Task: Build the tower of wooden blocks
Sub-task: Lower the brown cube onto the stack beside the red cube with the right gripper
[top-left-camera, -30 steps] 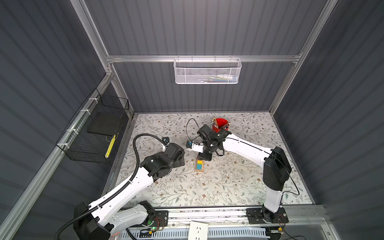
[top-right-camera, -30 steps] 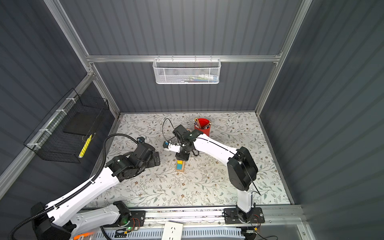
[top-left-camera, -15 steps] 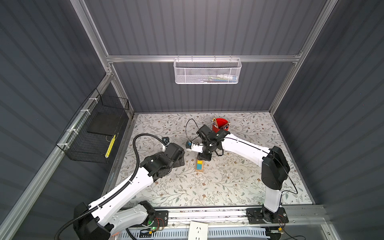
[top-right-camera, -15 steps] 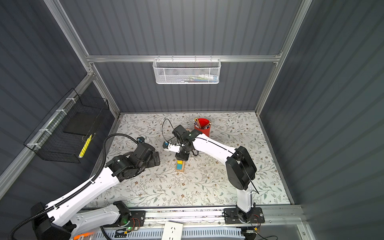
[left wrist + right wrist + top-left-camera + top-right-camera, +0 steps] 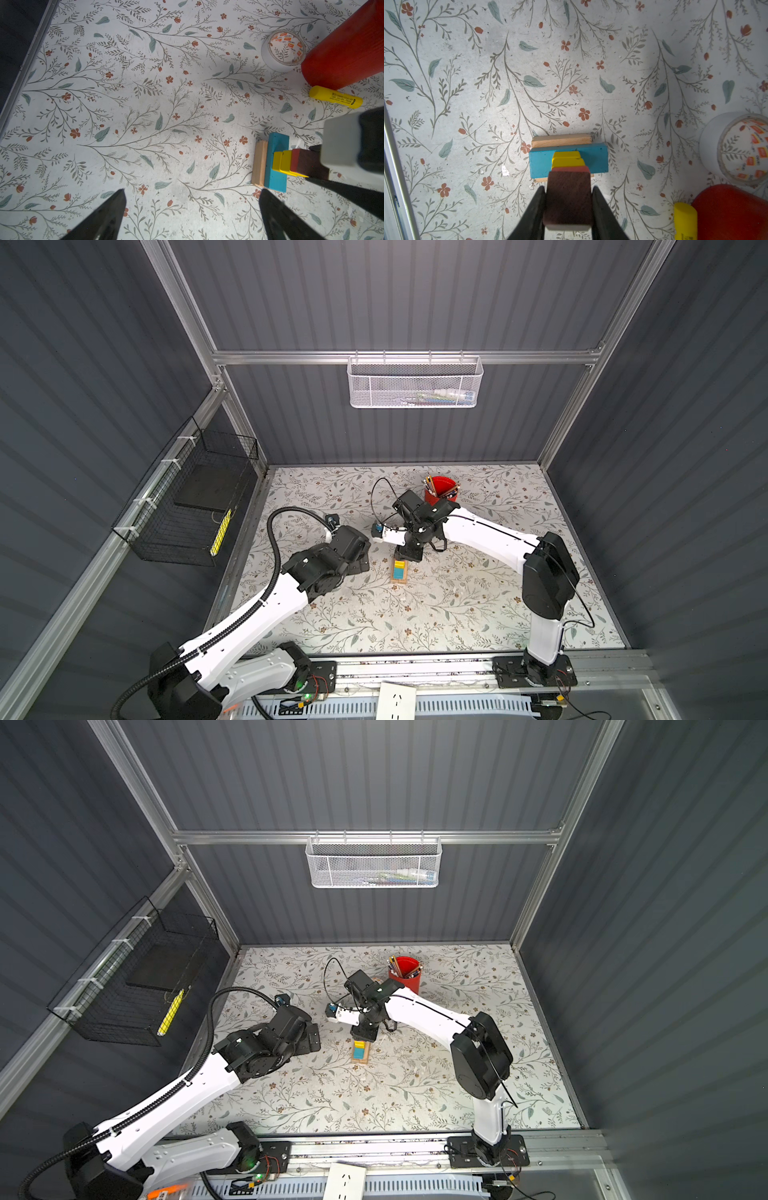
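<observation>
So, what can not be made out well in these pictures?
- Contact between dark brown roof piece and red cube: right wrist view, the piece itself covers it.
- Number of tan bars: teal bar covers them.
- Top of the tower in both top views: right hand hides it.
- White basket contents, both top views: blurred by mesh.

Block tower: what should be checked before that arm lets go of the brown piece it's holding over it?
1. Grip: right gripper shut on brown piece: ok.
2. Alignment: brown piece lined up over red cube: ok, by the right wrist view.
3. Contact: brown piece seated on red cube: cannot tell.
4. Base: yellow cubes, teal bar and tan bars stacked beneath: ok.
5. Other arm: left gripper open, apart from the tower: ok.
6. Clutter: tape roll, tube and cup apart from the tower: ok.
</observation>
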Action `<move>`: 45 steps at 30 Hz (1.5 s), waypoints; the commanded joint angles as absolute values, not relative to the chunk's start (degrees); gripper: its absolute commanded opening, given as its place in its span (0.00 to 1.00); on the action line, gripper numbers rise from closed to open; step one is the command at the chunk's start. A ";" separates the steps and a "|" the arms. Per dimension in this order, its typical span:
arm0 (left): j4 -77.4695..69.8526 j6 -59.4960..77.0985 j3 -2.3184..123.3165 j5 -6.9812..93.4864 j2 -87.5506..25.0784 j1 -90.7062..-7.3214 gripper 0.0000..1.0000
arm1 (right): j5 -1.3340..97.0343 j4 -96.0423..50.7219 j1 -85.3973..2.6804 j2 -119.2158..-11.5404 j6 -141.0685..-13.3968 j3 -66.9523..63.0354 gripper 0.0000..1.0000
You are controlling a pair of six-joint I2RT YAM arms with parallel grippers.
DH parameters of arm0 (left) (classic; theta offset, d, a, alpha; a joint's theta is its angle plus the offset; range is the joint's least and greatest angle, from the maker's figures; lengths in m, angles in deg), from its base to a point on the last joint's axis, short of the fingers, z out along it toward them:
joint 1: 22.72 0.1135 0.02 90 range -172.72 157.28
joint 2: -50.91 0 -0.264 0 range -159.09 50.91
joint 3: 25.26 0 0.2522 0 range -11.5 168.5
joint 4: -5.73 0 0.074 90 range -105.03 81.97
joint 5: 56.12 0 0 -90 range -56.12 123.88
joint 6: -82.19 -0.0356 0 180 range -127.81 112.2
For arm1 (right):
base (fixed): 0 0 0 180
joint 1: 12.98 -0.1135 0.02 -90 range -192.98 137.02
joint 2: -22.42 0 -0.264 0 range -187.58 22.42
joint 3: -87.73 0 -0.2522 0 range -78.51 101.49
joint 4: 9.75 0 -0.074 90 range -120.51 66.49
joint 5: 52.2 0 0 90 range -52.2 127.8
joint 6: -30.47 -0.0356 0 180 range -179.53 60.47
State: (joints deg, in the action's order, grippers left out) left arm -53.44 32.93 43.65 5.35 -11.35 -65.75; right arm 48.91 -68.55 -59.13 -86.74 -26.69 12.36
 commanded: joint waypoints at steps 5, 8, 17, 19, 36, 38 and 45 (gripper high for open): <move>-54.57 32.95 44.35 4.86 -11.52 -65.44 1.00 | 48.88 -69.12 -59.20 -87.36 -26.89 14.34 0.39; -54.60 32.81 44.35 4.81 -11.51 -65.38 1.00 | 48.74 -69.60 -59.21 -87.11 -27.09 14.82 0.43; -54.65 32.92 44.13 4.85 -11.10 -65.39 1.00 | 48.30 -70.71 -59.07 -85.94 -27.27 13.57 0.44; -54.61 32.95 44.05 4.88 -11.07 -65.44 1.00 | 48.15 -70.61 -59.01 -85.82 -27.29 13.02 0.42; -54.70 32.91 44.10 4.79 -10.98 -65.43 1.00 | 50.23 -71.63 -58.82 -87.44 -27.26 14.36 0.31; -54.70 32.91 44.14 4.95 -11.16 -65.38 1.00 | 49.88 -71.37 -58.85 -87.43 -27.18 14.14 0.31; -54.43 32.85 44.20 5.13 -11.41 -65.44 1.00 | 49.46 -71.14 -58.83 -87.31 -27.08 14.72 0.37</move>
